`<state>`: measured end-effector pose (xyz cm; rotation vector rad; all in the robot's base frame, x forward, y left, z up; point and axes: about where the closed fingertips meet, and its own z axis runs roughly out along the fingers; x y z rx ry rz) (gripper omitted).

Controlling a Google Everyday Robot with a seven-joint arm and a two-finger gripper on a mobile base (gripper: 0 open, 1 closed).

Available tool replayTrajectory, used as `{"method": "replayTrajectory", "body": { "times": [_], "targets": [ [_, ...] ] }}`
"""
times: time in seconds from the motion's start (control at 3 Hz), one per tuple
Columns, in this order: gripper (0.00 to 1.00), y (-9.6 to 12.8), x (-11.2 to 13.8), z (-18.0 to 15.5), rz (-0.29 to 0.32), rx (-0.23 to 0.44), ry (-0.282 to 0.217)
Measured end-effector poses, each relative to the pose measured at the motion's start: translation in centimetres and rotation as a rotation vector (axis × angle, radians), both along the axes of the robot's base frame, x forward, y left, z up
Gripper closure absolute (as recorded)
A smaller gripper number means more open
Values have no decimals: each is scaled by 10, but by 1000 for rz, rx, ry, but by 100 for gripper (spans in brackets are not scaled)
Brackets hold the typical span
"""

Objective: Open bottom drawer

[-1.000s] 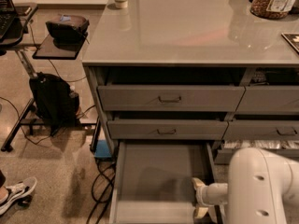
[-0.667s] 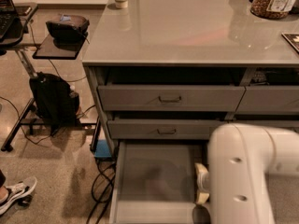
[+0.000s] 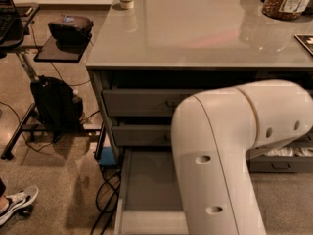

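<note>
Seemingly the pull is over. In the camera view, the bottom drawer (image 3: 149, 185) stands well out from the cabinet, its plain grey inside open to the eye and its front panel down at the lower edge of the picture. The two drawer fronts (image 3: 139, 102) above it stand slightly ajar.

The robot's white arm (image 3: 220, 151) fills the right half of the view and covers the drawer's right side and the place where its handle would be. The gripper lies somewhere behind that arm, out of sight (so whether it is clamped on the handle or let go, I cannot tell).

By my judgement the next move is to let go, if it holds, and draw the arm straight back and up, without nudging the drawer inward.

Room is tight. The drawer's left wall runs just beside a tangle of cables (image 3: 105, 195) on the floor, with a dark backpack (image 3: 54, 104) further left and a shoe (image 3: 17, 204) near the lower left corner. On the right, another drawer with white packets (image 3: 288, 152) stands open beside the arm. The countertop (image 3: 195, 28) overhangs above, so a steep lift could meet its edge.
</note>
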<state>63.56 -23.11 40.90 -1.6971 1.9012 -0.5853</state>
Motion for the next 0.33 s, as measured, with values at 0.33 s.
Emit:
{"method": "replayTrajectory", "body": {
  "times": [0.33],
  "targets": [
    [0,5,0,35,-38,21,-73]
  ]
}}
